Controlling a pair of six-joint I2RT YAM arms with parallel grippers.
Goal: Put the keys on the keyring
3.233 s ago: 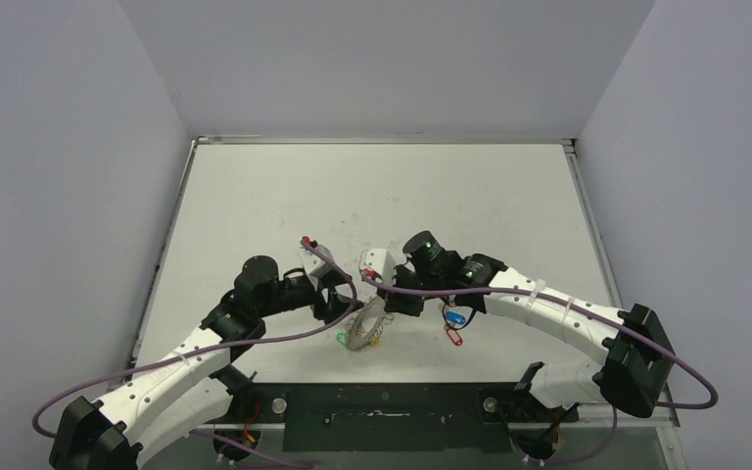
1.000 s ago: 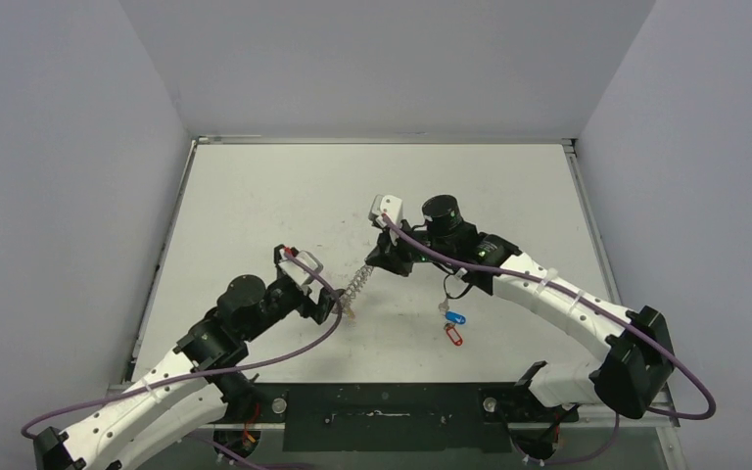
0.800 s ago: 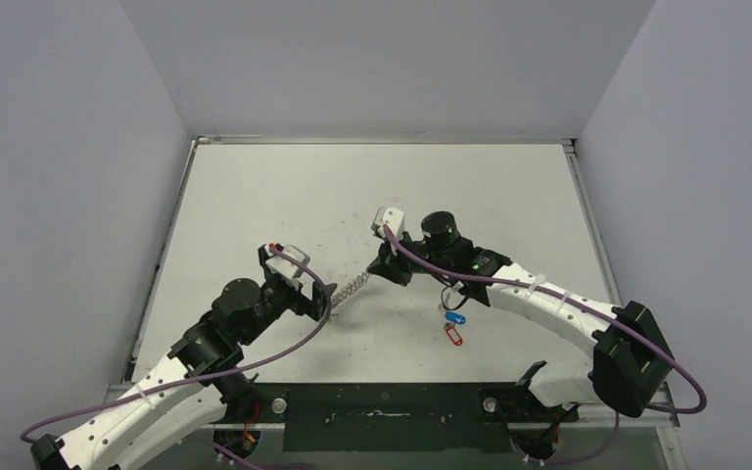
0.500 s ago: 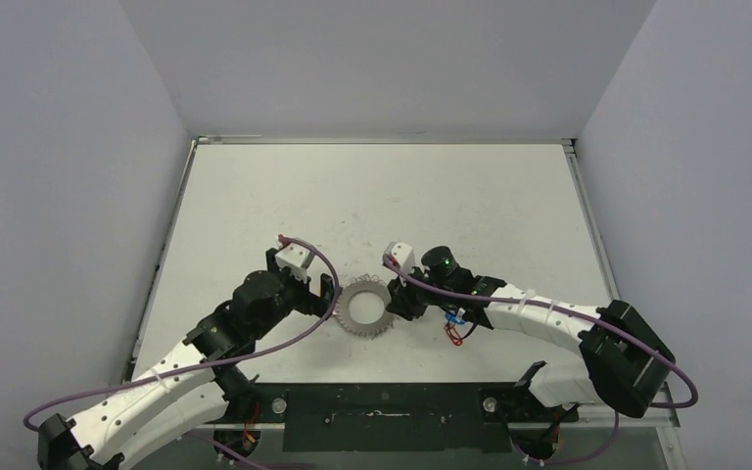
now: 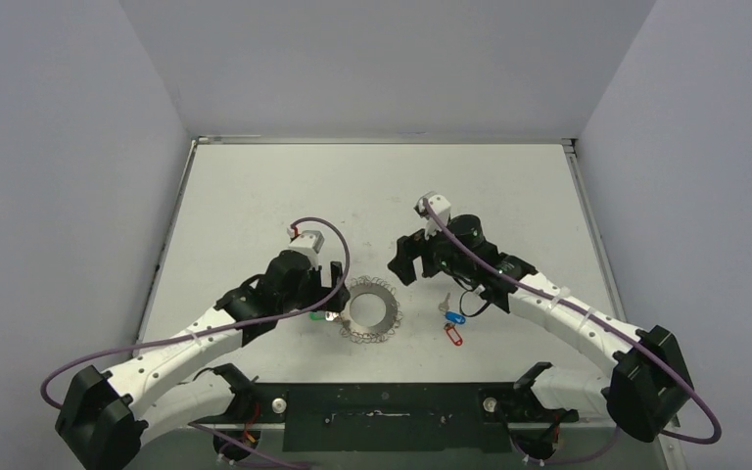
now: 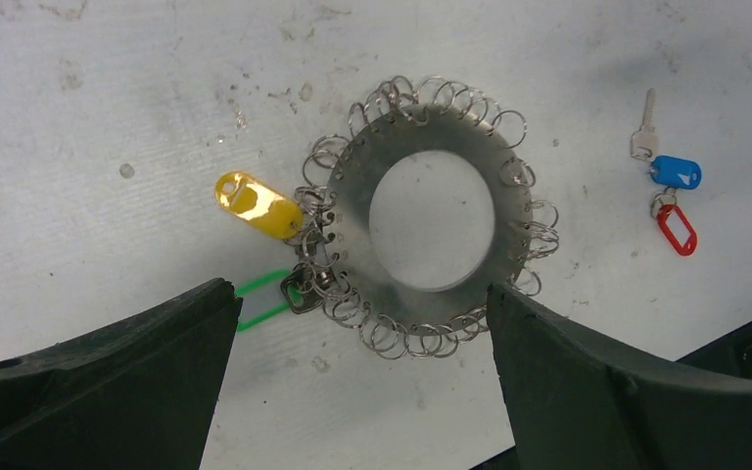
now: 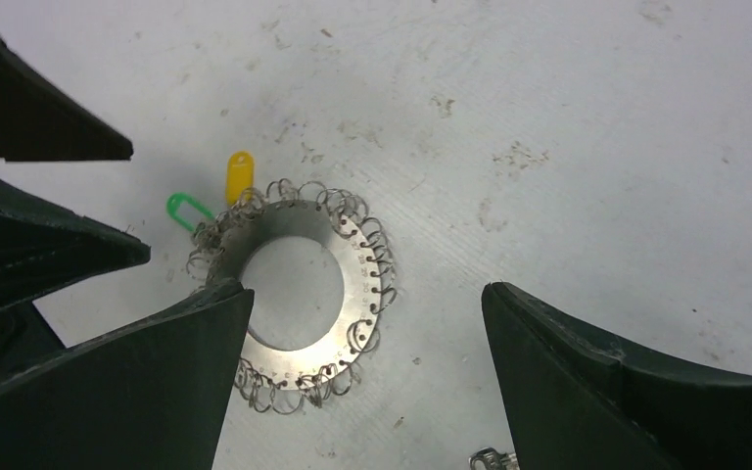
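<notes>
1. The keyring (image 5: 369,311) lies flat on the table (image 5: 255,196), and neither gripper holds it.
2. The left gripper (image 6: 359,294) has its jaws wide apart. In the left wrist view the keyring (image 6: 351,211) shows in the gap between the two fingers, and nothing is clamped. From above, the left gripper (image 5: 330,296) is just at the ring's left edge.
3. The right gripper (image 7: 367,289) also has its jaws wide apart and empty, with the keyring (image 7: 360,284) seen between them. From above, the right gripper (image 5: 411,262) is apart from the ring, farther back and to the right.
4. The keys (image 6: 643,127) lie on the table to the right of the ring, not touching it.
5. Count: one keyring; one blue tag (image 6: 676,172) and one red tag (image 6: 677,230), close together; I can see only one silver key blade clearly, at the blue tag.
6. At the ring's left edge there are one yellow tag (image 6: 258,204) and one green tag (image 6: 262,299).
</notes>
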